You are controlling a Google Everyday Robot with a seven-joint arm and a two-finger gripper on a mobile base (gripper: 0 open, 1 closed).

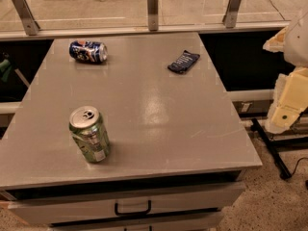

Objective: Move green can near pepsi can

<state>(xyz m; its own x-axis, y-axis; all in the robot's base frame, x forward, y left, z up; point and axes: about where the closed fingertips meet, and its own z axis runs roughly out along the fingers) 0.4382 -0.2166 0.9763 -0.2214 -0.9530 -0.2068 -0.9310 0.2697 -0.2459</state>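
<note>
Green can upright, pepsi can well apart; jaws far rt

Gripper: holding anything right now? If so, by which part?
Nothing held. The cream gripper sits off to the right of the grey table, touching no object. The light green metallic can stands free near its front left.

The gripper hangs at the far right edge.
</note>
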